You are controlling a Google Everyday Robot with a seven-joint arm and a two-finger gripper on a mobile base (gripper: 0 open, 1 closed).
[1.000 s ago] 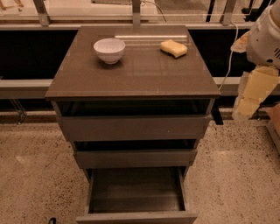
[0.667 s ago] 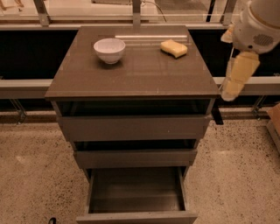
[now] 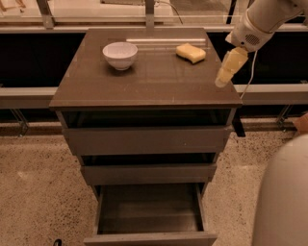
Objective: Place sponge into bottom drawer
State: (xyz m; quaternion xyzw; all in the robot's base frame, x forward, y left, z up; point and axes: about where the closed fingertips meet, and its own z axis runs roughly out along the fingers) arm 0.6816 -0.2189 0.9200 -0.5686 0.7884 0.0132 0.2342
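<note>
Likely a robot test lab. Speckled floor, a metal rail, a lone drawer cabinet. Gripper hangs over the cabinet's right edge.

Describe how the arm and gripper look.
The arm is smooth, rounded white casing with a perforated patch at the wrist. The gripper, above the right edge of the cabinet top, is pale cream and tapered. A thin cable hangs beside it.

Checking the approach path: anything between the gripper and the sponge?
No. In the camera view only bare cabinet top lies between the gripper, over its right edge, and the sponge near the back. The white bowl sits well left.
</note>
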